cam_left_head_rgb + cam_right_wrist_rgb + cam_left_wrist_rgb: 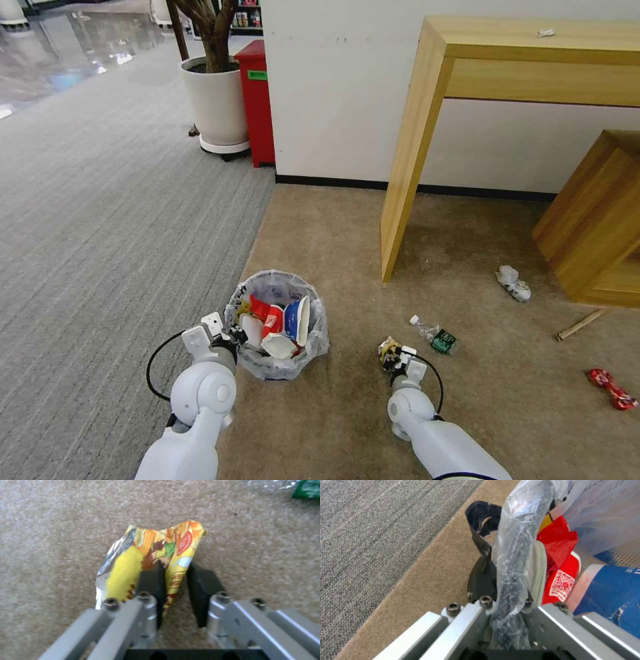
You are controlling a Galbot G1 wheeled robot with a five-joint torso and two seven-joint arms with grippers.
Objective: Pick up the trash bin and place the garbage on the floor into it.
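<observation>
The small round bag-lined trash bin (280, 327), part-filled, is gripped at its rim by the left end effector (233, 331). A crumpled yellow snack wrapper (150, 560) is clenched by the right end effector (173, 580), right of the bin. Beyond it, 4 pieces are left on the beige carpet floor (480, 400).

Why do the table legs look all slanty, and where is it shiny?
Head view: the wide lens tilts the wooden table, and the far polished floor glares. Left wrist view: light glints on the trash bin bag. Right wrist view: the wrapper looks soft.
</observation>
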